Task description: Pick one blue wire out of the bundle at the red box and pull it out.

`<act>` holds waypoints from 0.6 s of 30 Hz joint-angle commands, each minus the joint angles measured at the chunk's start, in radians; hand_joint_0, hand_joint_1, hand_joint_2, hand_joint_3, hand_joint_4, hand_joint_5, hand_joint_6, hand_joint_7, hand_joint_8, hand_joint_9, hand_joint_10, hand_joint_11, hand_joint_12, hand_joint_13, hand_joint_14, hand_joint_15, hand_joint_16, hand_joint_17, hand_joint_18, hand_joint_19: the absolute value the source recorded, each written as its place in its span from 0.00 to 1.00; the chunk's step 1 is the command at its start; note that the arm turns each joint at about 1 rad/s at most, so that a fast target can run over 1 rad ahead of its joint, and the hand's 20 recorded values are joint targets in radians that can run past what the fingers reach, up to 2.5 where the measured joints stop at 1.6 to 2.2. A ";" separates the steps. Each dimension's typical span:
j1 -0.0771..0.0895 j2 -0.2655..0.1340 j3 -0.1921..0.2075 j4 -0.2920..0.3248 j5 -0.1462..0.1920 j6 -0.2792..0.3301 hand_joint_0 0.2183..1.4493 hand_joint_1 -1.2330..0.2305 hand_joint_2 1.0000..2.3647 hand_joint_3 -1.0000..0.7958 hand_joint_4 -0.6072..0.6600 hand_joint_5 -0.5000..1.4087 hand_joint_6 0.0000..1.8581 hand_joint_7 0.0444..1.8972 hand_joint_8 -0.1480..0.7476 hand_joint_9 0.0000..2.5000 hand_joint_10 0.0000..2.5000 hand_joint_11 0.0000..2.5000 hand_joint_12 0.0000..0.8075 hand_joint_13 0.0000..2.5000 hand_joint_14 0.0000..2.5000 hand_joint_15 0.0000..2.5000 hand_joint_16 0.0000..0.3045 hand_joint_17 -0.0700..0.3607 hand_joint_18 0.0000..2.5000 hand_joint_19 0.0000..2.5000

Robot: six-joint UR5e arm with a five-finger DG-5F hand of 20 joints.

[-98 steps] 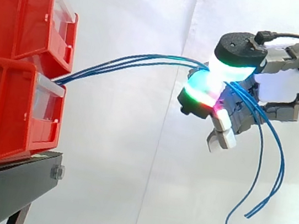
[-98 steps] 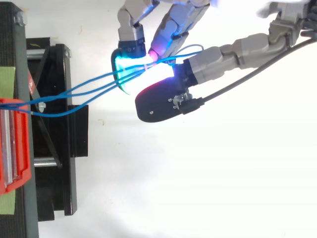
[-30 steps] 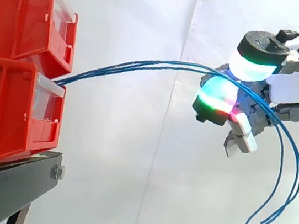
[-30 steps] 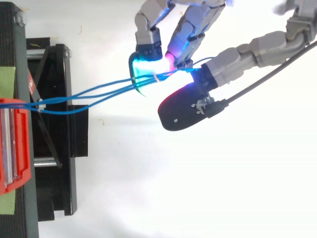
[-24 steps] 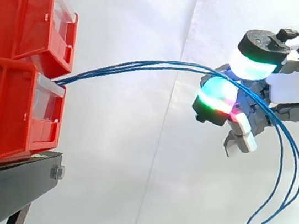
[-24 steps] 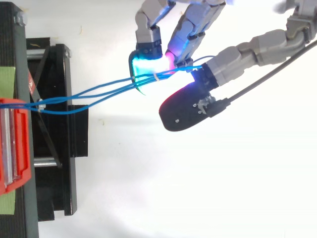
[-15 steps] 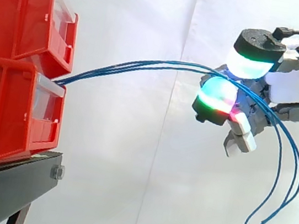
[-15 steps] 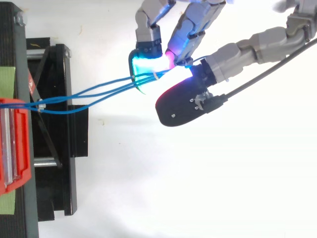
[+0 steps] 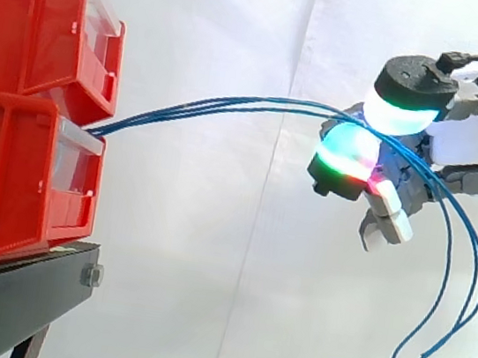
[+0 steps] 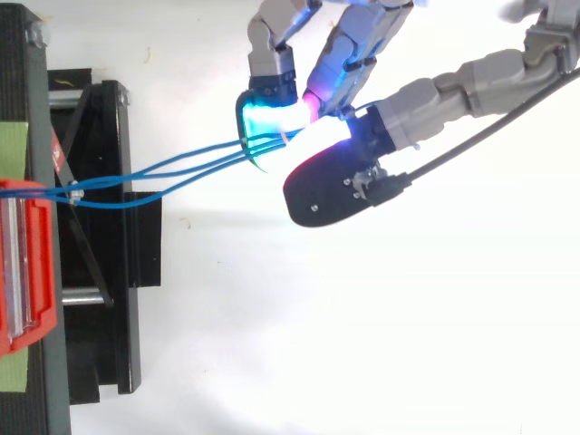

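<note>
- Side view: hand point(image 9: 471, 145) at upper right, glowing fingertips point(image 9: 347, 154) and thumb pinching the blue wires point(image 9: 196, 102), which arc up from the lower bin's front; loose ends droop below the hand.
- Top view: wires leave the bin at one spot, spread over the stand, then meet in the pinch.
- Two red bins point(image 9: 8, 173) stacked on black stand point(image 9: 8, 298).
- White curtain point(image 9: 190, 270) behind.

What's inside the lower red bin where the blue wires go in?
The blue wires enter the lower red bin over its clear front panel. Their inner ends and anything else inside are hidden by the red walls.
</note>
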 commanded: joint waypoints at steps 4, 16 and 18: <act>0.001 0.000 0.001 0.000 0.000 0.000 0.35 0.27 0.01 0.39 0.60 0.19 0.50 0.53 0.57 0.39 0.01 0.26 0.52 0.39 0.01 0.23 0.18 0.45 0.34 0.20; 0.004 0.000 0.001 0.000 0.000 0.002 0.24 0.44 0.00 0.28 0.65 0.18 0.50 0.47 0.59 0.37 0.01 0.26 0.55 0.37 0.01 0.23 0.20 0.48 0.33 0.22; 0.006 0.000 0.001 0.000 0.000 0.000 0.26 0.51 0.00 0.29 0.64 0.18 0.49 0.49 0.58 0.37 0.01 0.26 0.54 0.37 0.01 0.23 0.20 0.47 0.32 0.22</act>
